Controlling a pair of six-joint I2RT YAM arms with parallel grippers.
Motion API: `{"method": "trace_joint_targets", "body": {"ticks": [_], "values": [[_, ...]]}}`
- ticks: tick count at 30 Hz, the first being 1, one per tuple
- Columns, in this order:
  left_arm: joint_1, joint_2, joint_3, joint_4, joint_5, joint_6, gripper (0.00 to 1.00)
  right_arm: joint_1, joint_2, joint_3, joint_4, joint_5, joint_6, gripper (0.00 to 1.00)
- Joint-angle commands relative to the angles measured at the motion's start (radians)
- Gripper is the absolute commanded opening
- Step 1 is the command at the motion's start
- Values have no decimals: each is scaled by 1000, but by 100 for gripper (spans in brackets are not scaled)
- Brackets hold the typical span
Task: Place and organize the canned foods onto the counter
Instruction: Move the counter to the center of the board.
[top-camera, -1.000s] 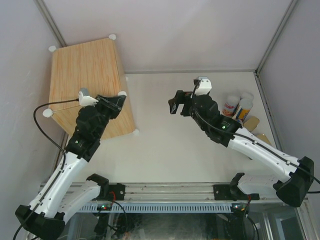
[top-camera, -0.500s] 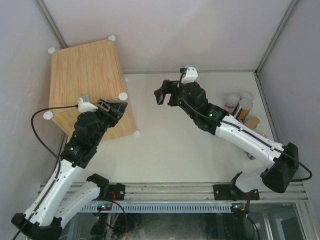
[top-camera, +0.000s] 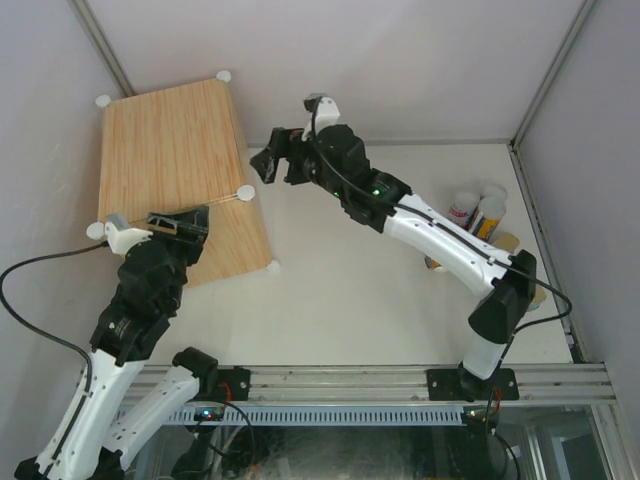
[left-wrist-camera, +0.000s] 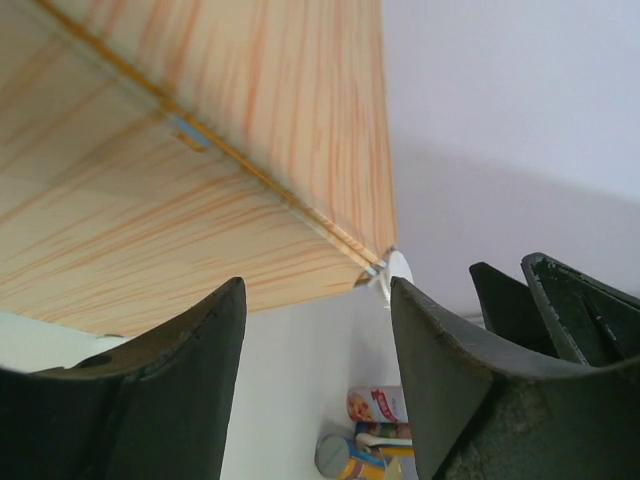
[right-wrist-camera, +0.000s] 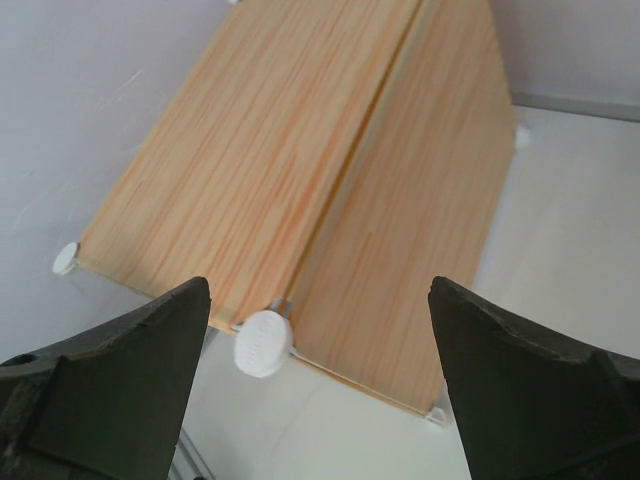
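The counter (top-camera: 170, 150), a light wood-grain box with white knobs, lies at the back left. My left gripper (top-camera: 181, 221) hovers over its near right part, open and empty; in the left wrist view the left gripper (left-wrist-camera: 315, 292) frames the counter (left-wrist-camera: 200, 150) underside edge. My right gripper (top-camera: 270, 162) is open and empty beside the counter's right side, apart from it; the right wrist view has the right gripper (right-wrist-camera: 318, 290) facing the counter (right-wrist-camera: 330, 170) and a knob (right-wrist-camera: 263, 343). The canned foods stand at the far right: a white-red can (top-camera: 462, 211) and a blue-orange cylinder (top-camera: 489, 217); the white-red can (left-wrist-camera: 375, 404) and cylinder (left-wrist-camera: 345, 455) show again between the left fingers.
White walls close the table on the left, back and right. The right arm (top-camera: 440, 235) stretches across the middle and hides part of the can cluster. A metal rail (top-camera: 330, 385) runs along the near edge.
My left gripper has opened and drawn back left and nearer, away from the counter's right knob. My right arm has swung left across the table to the counter's right side.
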Motion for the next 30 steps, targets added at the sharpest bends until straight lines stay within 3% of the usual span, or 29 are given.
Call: {"method": "trace_joint_targets", "body": {"ticks": [1,11,21,26,30], "values": [[-3,-22,35,-65,-126,-55,64,25,85,171,-81,-89,29,90],[-3,-14,69,-151,-227,-39,62,42,264,406,-246,-139,59,86],[-2,-25,52,-175,-283,-24,61,46,347,445,-281,-149,64,78],[-1,-27,52,-176,-295,-2,61,45,354,430,-301,-157,83,66],[-2,-22,50,-177,-296,19,60,46,319,364,-305,-138,108,62]]}}
